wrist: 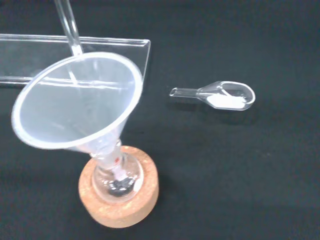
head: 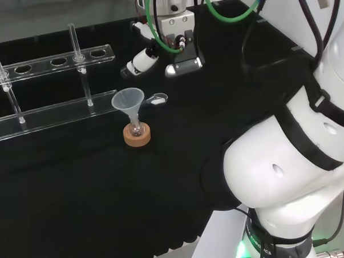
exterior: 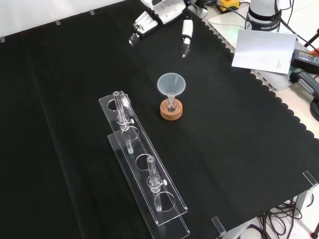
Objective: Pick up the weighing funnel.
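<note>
Black-cloth worktop (head: 78, 196), white arm (head: 287, 158) big at head-view right. Clear rack (head: 51, 117) runs along the head-view left, with a few glass tubes (head: 75, 44) standing in it; in the front view it lies lower left of the funnel.

Hand (head: 176, 26) hangs above the cloth at head-view top centre and at the top edge in the front view. Its fingers (exterior: 186, 36) are spread and fairly straight, open, holding nothing, touching nothing.

Funnel (head: 128, 100) stands mouth up, stem in a small flask (wrist: 117, 177) on a cork ring (head: 137, 136), just beside the rack's end.

Weighing funnel (head: 157, 98) lies flat on the cloth, just right of the funnel in the head view, near it but apart, below the hand and clear of the fingers. Wrist view: its short stem points toward the funnel, and some white powder (wrist: 227, 101) sits in the scoop end.
</note>
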Motion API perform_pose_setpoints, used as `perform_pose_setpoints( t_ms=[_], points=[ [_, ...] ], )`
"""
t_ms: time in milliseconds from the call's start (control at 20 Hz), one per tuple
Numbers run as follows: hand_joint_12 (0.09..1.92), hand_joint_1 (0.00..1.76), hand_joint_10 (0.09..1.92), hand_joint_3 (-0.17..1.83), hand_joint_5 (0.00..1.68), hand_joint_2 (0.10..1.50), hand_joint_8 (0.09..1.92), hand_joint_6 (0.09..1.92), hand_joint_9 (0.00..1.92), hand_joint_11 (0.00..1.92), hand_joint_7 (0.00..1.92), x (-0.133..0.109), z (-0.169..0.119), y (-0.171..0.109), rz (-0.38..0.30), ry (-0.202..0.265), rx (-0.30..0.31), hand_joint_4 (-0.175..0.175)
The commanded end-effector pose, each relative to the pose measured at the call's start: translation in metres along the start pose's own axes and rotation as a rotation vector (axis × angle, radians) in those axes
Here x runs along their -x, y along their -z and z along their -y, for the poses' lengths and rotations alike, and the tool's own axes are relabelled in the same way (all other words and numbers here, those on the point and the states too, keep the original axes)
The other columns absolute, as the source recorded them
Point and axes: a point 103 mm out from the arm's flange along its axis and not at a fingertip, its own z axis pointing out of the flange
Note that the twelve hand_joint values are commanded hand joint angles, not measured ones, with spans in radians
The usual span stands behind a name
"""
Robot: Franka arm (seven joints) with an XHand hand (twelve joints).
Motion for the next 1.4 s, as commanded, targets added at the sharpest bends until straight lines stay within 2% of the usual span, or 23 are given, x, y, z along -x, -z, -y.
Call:
perform_pose_setpoints(
  t_ms=[50,150,250,400,550,700,1050,1400],
  points=[
    [1.51,0.54,0.8,0.1,0.11,0.74,0.54,0.09,0.17,0.22,0.0,0.041,-0.019,0.01,0.007,-0.036,-0.053,-0.068],
    [1.51,0.55,0.8,0.11,0.11,0.75,0.56,0.09,0.18,0.22,0.0,0.05,-0.024,0.013,0.005,-0.045,-0.055,-0.068],
    [1.5,0.63,0.77,0.14,0.14,0.77,0.63,0.09,0.24,0.24,0.02,0.061,-0.033,0.017,0.018,-0.057,-0.051,-0.065],
    [1.46,0.81,0.71,0.39,0.24,0.71,0.68,0.09,0.35,0.28,0.12,0.076,-0.049,0.02,0.056,-0.078,-0.059,-0.058],
    [1.43,0.89,0.67,0.59,0.32,0.62,0.68,0.09,0.42,0.32,0.19,0.088,-0.065,0.012,0.076,-0.09,-0.089,-0.05],
    [1.41,0.91,0.67,0.64,0.36,0.6,0.69,0.09,0.44,0.34,0.21,0.095,-0.083,-0.006,0.076,-0.08,-0.139,-0.045],
    [1.38,0.89,0.65,0.69,0.43,0.56,0.69,0.09,0.48,0.37,0.25,0.092,-0.122,-0.052,0.079,-0.049,-0.2,-0.038],
    [1.37,0.87,0.64,0.7,0.49,0.55,0.69,0.09,0.5,0.38,0.28,0.082,-0.142,-0.082,0.101,-0.018,-0.253,-0.029]
  ],
)
